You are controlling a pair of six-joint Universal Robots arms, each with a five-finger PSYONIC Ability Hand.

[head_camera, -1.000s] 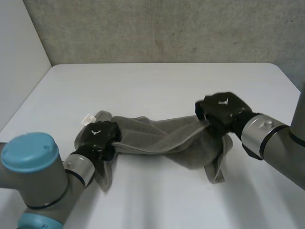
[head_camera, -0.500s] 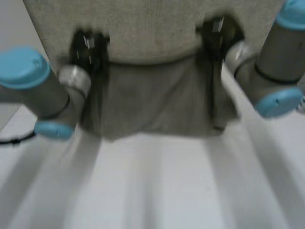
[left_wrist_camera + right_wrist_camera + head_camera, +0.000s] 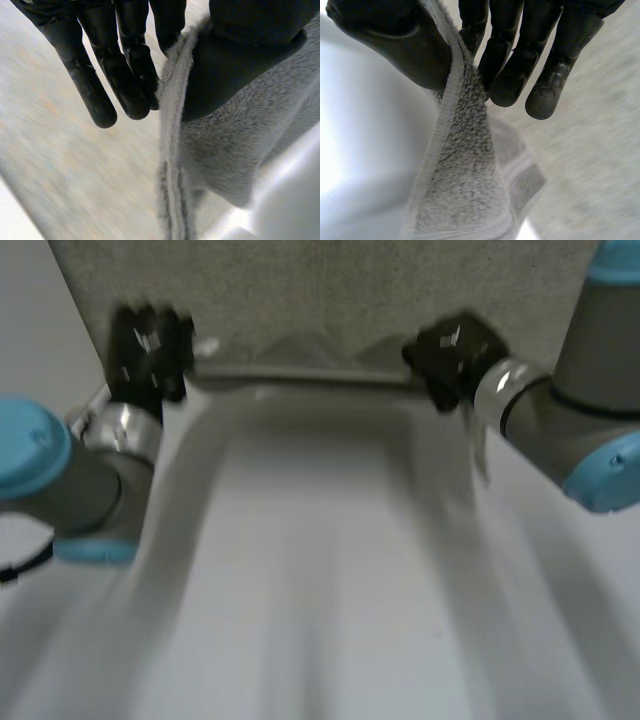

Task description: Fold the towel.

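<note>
A: The towel (image 3: pixel 300 369), hanging a moment ago, has swung out toward twelve.

B: Its taut edge runs nine-to-three above the worktop (image 3: pixel 320 600). The left robot hand (image 3: pixel 150 345) and right robot hand (image 3: pixel 450 355) each pinch one end.

Right hand (image 3: pixel 512 55) tight on towel (image 3: pixel 465 170) edge, perhaps a corner.

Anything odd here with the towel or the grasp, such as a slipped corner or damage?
Nothing stands out. The towel is stretched between the left robot hand and the right robot hand. Each pinches an edge of it between thumb and fingers, and no tear shows.
</note>
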